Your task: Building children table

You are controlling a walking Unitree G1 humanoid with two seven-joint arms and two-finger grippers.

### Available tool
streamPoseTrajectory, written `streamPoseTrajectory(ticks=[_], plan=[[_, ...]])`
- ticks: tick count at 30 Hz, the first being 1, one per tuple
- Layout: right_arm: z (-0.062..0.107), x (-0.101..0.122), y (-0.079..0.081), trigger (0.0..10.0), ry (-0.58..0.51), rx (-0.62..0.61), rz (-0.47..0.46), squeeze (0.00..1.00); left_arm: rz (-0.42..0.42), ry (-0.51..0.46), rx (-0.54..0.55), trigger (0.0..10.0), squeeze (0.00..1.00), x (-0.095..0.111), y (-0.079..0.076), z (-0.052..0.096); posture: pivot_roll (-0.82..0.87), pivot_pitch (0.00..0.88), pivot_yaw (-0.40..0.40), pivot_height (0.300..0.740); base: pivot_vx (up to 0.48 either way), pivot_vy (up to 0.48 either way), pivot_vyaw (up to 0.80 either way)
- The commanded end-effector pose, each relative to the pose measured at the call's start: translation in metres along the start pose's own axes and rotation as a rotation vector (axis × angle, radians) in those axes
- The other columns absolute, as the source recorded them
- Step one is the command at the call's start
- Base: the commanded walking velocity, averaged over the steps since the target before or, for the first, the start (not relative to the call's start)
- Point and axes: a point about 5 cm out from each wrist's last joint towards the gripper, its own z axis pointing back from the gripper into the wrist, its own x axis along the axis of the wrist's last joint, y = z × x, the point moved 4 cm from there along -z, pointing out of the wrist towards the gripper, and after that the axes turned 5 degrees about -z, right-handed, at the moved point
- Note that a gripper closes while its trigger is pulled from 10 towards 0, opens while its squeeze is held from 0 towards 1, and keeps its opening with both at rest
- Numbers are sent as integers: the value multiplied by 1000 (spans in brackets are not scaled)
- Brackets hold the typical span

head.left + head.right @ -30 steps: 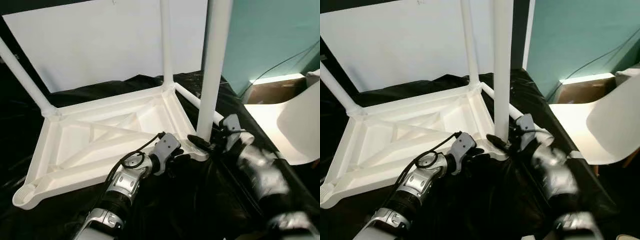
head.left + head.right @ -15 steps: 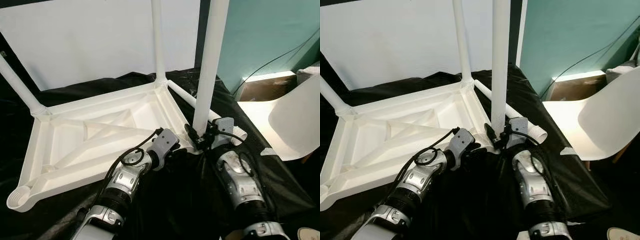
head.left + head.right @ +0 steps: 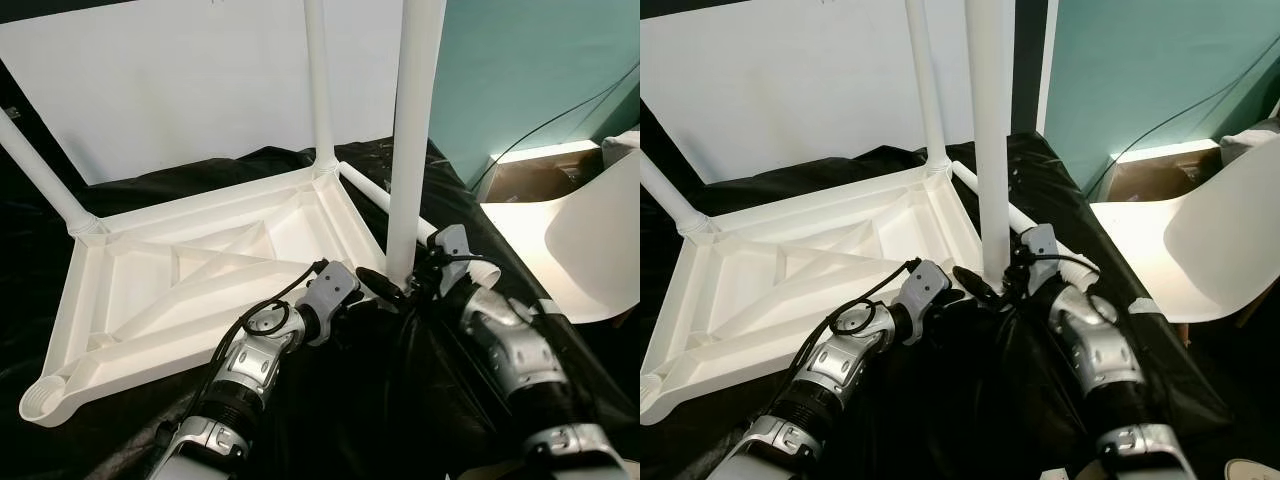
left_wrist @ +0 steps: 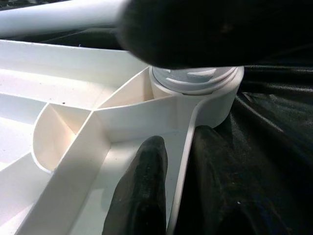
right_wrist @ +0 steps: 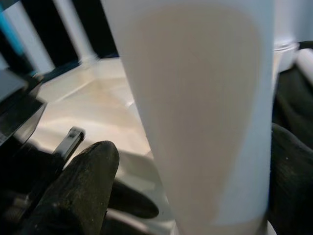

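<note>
A black cloth (image 3: 330,420) covers the work surface, with a white board (image 3: 180,90) behind and a white chair (image 3: 590,250) to the right. On the cloth lies the upturned white tabletop (image 3: 190,290), three legs standing in its corners. The left gripper (image 4: 168,196) pinches the tabletop's near rim. The right gripper (image 5: 190,186) is open around the nearest leg (image 3: 408,150) low down.

Upturned white tabletop (image 3: 200,280) on black sheet (image 3: 400,400)
</note>
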Motion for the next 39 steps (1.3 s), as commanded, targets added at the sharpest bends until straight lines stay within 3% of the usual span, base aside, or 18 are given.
streamPoseTrajectory(ticks=[1,3,8,9,10,18,28,30,32,34,38,39], plan=[[-12,-2,20,10000,40,177,15,0,117,173,-74,10000,0,-49,-29,-3,37,0,43,740,0,0,0],[-5,-2,3,10000,107,193,72,0,110,175,-73,10000,0,-48,-28,-4,38,0,42,740,0,0,0],[1,-5,-12,10000,190,210,149,0,102,177,-75,10000,0,-47,-29,-5,38,0,42,740,0,0,0],[3,-6,-15,9490,220,228,164,0,103,177,-76,10000,0,-48,-29,-5,41,0,42,740,0,0,0],[6,-8,-17,39,254,257,176,0,103,177,-75,10000,0,-48,-29,-4,46,0,41,740,0,0,0],[19,-11,-23,0,376,375,186,0,105,179,-71,10000,0,-49,-28,-2,50,0,43,740,0,0,0],[17,-20,-14,0,333,360,136,0,99,180,-82,10000,0,-48,-30,-4,35,0,54,740,0,0,0],[2,-23,6,0,199,283,78,0,97,179,-83,10000,0,-47,-30,-5,32,0,51,740,0,0,0],[2,-23,6,0,199,283,78,0,97,179,-83,10000,0,-47,-30,-5,32,0,51,740,0,0,0],[-15,-19,21,0,23,123,23,0,97,177,-83,10000,0,-47,-30,-5,34,0,44,740,0,0,0],[-28,-6,25,0,-157,-86,-60,0,101,174,-82,10000,0,-46,-31,-6,35,0,44,740,0,0,0],[-28,-6,25,0,-157,-86,-60,0,101,174,-82,10000,0,-46,-31,-6,35,0,44,740,0,0,0]])
